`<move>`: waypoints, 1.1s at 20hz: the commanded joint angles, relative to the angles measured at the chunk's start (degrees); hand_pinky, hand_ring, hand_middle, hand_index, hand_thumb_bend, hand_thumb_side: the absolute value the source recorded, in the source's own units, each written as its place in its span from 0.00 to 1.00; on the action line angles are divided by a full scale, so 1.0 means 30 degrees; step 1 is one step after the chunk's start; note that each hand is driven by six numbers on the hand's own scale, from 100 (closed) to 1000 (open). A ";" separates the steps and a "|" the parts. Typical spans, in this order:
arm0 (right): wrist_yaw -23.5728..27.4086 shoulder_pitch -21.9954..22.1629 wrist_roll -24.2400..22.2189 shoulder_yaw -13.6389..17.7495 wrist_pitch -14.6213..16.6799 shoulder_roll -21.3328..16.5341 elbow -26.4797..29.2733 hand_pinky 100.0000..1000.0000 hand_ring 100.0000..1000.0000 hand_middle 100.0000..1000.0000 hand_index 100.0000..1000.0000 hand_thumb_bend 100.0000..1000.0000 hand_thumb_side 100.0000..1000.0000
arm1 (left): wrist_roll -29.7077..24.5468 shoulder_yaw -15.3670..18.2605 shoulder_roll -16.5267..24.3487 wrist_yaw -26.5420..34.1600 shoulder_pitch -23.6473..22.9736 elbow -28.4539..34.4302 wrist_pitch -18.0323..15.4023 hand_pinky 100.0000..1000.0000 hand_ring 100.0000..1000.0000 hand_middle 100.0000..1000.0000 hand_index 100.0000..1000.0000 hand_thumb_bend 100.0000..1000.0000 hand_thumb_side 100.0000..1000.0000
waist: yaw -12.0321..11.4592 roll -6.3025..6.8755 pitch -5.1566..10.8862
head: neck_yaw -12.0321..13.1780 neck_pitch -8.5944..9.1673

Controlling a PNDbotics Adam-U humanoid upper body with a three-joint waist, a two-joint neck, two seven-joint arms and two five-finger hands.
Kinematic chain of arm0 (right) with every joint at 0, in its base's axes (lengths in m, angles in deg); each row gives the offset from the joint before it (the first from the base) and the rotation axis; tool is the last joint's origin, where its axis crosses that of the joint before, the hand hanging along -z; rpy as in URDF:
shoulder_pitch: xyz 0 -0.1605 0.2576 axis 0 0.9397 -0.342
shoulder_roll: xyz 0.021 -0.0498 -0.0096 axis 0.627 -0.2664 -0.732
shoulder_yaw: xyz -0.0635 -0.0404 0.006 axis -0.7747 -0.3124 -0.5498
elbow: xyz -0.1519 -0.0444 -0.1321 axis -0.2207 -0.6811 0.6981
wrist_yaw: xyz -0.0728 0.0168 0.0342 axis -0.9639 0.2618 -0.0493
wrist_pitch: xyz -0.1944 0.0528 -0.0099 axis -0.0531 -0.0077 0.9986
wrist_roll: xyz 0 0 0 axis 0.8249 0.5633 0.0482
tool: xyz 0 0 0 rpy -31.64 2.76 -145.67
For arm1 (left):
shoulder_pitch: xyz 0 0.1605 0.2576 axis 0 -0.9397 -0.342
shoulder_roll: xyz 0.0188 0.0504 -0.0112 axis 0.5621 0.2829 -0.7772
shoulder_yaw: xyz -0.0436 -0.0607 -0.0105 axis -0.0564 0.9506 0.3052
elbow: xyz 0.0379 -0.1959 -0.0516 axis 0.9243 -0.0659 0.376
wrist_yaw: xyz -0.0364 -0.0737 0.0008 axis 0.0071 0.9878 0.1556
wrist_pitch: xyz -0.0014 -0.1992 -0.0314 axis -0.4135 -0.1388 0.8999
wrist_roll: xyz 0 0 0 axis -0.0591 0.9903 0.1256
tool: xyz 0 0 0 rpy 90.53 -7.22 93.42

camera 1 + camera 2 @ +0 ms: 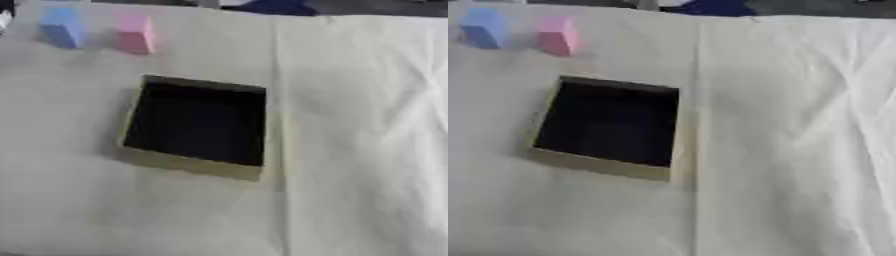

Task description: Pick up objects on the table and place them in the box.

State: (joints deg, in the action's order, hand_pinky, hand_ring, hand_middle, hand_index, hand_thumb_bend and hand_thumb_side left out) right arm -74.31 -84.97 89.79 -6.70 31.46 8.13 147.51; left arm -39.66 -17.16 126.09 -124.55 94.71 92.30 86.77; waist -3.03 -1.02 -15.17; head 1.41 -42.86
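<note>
A shallow tan box (188,168) with a dark inside stands open on the cream tablecloth, left of the middle. I see nothing lying in it. Beyond it at the far left stand two small blocks, apart from each other: a blue block (63,28) and, to its right, a pink block (135,34). Neither of my hands shows in either view.
The cloth (359,140) covers the whole table, with a fold line running down it just right of the box and wrinkles at the right. Dark shapes, one of them blue (276,7), lie past the far edge.
</note>
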 commanded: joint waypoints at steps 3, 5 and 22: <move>-0.0112 -0.0256 -0.0006 0.0061 0.0018 -0.0479 0.0204 0.75 0.84 0.47 0.69 0.13 0.88 | -0.1680 -0.0564 0.0360 -0.1674 0.1094 -0.0067 -0.0525 0.84 0.92 0.89 0.91 0.41 0.00 | 0.0054 0.0107 0.0412 | -0.0130 -0.0023; -0.0094 -0.0267 -0.0007 0.0053 0.0019 -0.0501 0.0173 0.75 0.84 0.47 0.69 0.13 0.88 | -0.2145 -0.0778 0.0248 -0.2244 0.1435 -0.0136 -0.0730 0.84 0.93 0.89 0.91 0.47 0.00 | 0.0053 0.0122 0.0402 | -0.0199 0.0007; 0.0308 -0.0774 -0.0154 -0.0130 0.0224 -0.0800 -0.0649 0.76 0.84 0.47 0.69 0.14 0.88 | -0.3935 -0.1799 -0.1385 -0.4585 0.4208 -0.2193 -0.1501 0.85 0.95 0.92 0.91 0.59 0.06 | -0.0034 -0.0023 0.0051 | -0.0220 0.0546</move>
State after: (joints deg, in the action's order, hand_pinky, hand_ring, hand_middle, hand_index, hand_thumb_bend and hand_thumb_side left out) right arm -73.68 -86.31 89.39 -7.10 31.87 7.63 145.31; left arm -51.22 -23.10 120.92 -137.97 106.03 85.99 82.29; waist -3.13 -1.22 -15.98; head 0.63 -41.91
